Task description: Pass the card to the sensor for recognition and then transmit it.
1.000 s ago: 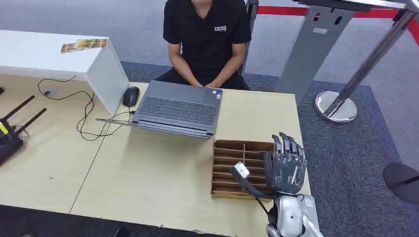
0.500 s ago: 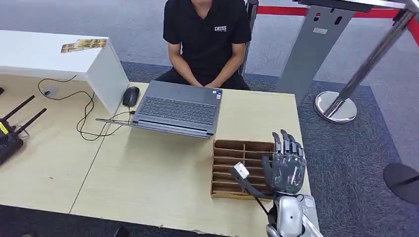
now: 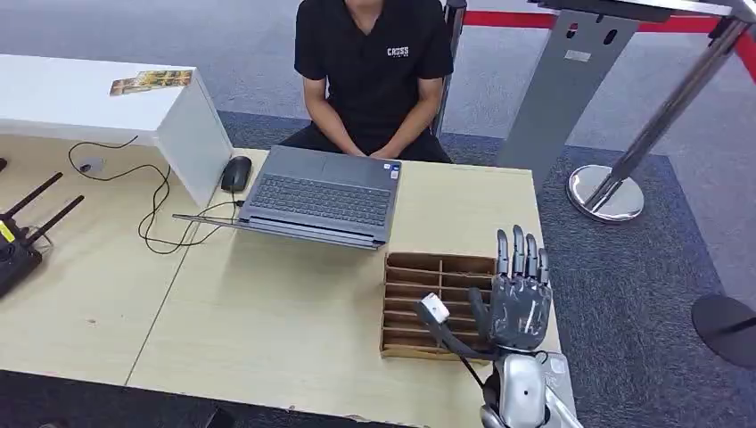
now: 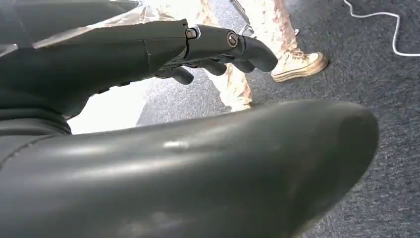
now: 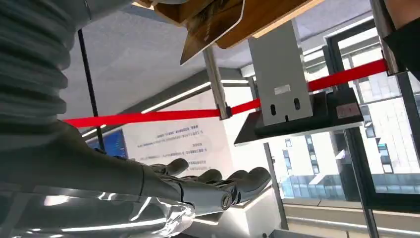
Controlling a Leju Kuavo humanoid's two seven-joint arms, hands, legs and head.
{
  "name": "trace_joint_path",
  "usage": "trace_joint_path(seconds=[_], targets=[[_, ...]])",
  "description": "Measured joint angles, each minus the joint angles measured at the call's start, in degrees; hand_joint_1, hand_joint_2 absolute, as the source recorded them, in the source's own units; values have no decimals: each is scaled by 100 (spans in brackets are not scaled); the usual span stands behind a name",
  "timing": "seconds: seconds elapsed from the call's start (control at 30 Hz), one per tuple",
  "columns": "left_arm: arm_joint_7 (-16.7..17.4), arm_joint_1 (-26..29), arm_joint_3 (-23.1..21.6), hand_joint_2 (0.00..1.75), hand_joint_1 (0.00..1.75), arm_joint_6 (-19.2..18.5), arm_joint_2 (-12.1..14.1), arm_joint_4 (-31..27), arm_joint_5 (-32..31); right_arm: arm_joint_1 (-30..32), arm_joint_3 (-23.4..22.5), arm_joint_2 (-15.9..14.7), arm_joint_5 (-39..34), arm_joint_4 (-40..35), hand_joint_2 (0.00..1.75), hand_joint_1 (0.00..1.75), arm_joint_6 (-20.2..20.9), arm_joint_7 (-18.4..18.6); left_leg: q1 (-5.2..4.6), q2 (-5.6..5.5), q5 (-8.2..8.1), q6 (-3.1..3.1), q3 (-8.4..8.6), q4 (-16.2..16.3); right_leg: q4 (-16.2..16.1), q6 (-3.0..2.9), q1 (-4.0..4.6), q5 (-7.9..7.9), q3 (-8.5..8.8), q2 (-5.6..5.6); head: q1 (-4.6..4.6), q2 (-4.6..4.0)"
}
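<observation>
Right hand raised over right end of cardboard divider box on desk, fingers straight and spread, grasping nothing. Card seen in right wrist view, sticking out past box edge; print unreadable. Left hand hung low over grey carpet, fingers extended, empty. Open laptop stood just behind box, mouse beside it. Person sat opposite in black shirt, chest logo reading roughly "CROSS". Red barrier belt behind.
</observation>
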Motion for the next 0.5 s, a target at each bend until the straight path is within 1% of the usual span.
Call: trace_joint_path(seconds=[0.5], targets=[[-31, 0, 0, 0, 0, 0, 0, -2, -24, -9, 18, 0, -15, 11, 175, 0, 0, 0, 0, 0, 0, 0, 0, 0, 0, 0, 0, 0, 0, 0, 0, 0]])
